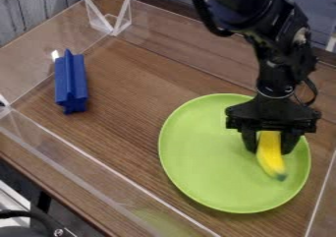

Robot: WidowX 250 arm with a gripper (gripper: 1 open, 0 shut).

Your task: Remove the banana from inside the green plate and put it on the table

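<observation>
The far end of the banana (272, 154) is covered by the gripper (270, 139), so whether the fingers actually touch it cannot be told. The arm is cut off by the top edge. The green plate (197, 152) shows whole, its rim partly masked behind the gripper.

no readable text, labels, brand names, numbers or signs appear anywhere in this view, on any object or surface shown.
</observation>
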